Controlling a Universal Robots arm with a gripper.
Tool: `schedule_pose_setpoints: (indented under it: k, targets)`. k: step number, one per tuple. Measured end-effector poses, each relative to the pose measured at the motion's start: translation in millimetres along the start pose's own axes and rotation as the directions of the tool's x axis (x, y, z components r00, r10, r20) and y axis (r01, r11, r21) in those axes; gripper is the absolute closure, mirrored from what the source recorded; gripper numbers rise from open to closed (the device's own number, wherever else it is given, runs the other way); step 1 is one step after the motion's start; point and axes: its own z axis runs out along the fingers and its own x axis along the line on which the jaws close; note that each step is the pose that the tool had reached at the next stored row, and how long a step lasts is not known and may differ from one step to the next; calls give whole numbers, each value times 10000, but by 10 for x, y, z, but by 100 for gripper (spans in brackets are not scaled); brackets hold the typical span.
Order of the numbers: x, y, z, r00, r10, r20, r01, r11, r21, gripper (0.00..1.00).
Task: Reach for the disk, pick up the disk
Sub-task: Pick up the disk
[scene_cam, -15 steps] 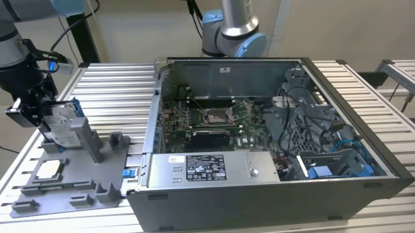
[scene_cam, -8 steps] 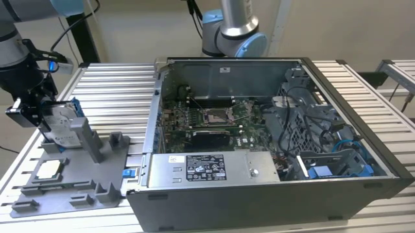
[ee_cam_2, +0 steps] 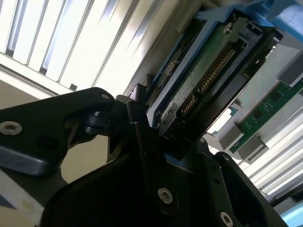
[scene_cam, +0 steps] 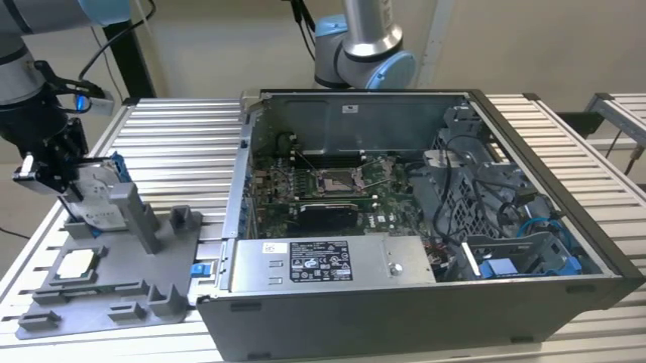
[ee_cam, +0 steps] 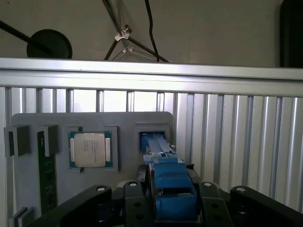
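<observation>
Up at eleven o'clock in the exterior view, the arm (scene_cam: 18,64) shows a matte grey tube capped by a light-blue joint cover (scene_cam: 106,9). A thin black cable (scene_cam: 101,49) loops off it to a small pale connector (scene_cam: 93,102) with a blue tab. Below that, the wrist (scene_cam: 30,113) goes black and boxy. And here's the gripper (ee_cam: 173,203) in both wrist views: all black, slightly glossy, with broad rounded linkage arms (ee_cam_2: 47,127). Small silver screws (ee_cam: 100,189) sit in round recesses at the pivots. The fingers (ee_cam: 137,201) are slim, flat, black bars.
</observation>
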Motion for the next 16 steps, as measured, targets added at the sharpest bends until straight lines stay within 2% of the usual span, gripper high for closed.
schedule_pose_setpoints:
  k: [6, 7, 16]
  targets:
    - [1, 0, -1, 10000, -1, -4, 1, 10000, -2, 0]
    - [1, 0, -1, 10000, -1, -2, 1, 10000, -1, 100]
    - [0, 0, -1, 10000, 0, 0, 0, 10000, 0, 100]
